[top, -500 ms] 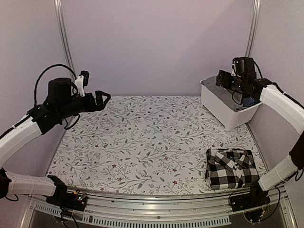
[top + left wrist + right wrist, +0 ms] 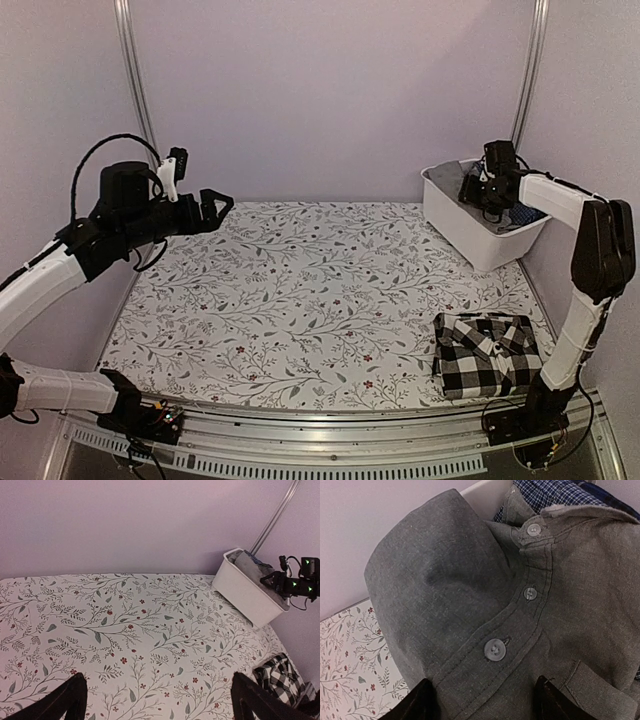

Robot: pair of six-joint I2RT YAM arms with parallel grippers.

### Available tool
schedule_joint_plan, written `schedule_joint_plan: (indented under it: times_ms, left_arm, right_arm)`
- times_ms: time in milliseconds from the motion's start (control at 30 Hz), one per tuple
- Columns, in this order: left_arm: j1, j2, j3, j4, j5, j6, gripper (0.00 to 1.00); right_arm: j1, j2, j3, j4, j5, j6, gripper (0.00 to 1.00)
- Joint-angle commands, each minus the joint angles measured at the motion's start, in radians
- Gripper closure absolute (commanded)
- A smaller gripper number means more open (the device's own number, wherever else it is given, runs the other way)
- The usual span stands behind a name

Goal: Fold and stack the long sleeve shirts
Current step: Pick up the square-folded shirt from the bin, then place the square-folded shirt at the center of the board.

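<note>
The black-and-white checked shirt [image 2: 487,354] lies folded at the table's front right; its corner shows in the left wrist view [image 2: 282,680]. The plain grey shirt [image 2: 510,605] lies crumpled in the white bin [image 2: 470,225], its button placket up. My right gripper [image 2: 472,185] is open, low over the bin, its fingers [image 2: 422,702] on either side of a fold of the grey shirt, not closed on it. My left gripper [image 2: 215,208] is open and empty, held high over the table's back left, its fingers [image 2: 67,700] spread wide.
A blue checked cloth [image 2: 545,495] lies in the bin under the grey shirt. The bin [image 2: 250,595] stands at the back right corner. A floral cloth [image 2: 300,290] covers the table. Walls close in on the back and both sides.
My right gripper has dropped down and forward into the bin onto the grey shirt. The left arm has not moved.
</note>
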Motion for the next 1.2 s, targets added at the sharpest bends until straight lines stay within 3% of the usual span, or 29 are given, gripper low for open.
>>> schedule_joint_plan:
  times_ms: [0,100,233,467,867,1167]
  left_arm:
    - [0.0,-0.001,0.029,-0.012,0.026,-0.009,0.0]
    - [0.0,0.005,0.034,-0.009,0.031,-0.009,0.0]
    - [0.001,0.011,0.038,0.0,0.039,-0.011,0.0]
    - [0.0,0.02,0.038,0.015,0.052,-0.016,0.0]
    - [0.0,0.019,0.035,0.033,0.065,-0.017,0.0]
    - [0.0,0.006,0.03,0.034,0.055,-0.013,0.0]
  right_arm:
    - [-0.008,0.039,0.053,0.019,-0.04,-0.001,0.46]
    - [-0.008,0.042,0.074,0.012,-0.041,-0.009,0.74]
    - [-0.005,0.025,0.13,-0.013,-0.021,-0.023,1.0]
    - [0.058,-0.077,0.179,0.018,0.071,-0.077,1.0]
    - [0.348,-0.292,0.313,0.15,0.258,-0.33,1.0]
    - [0.592,-0.374,0.358,0.15,0.156,-0.395,1.0]
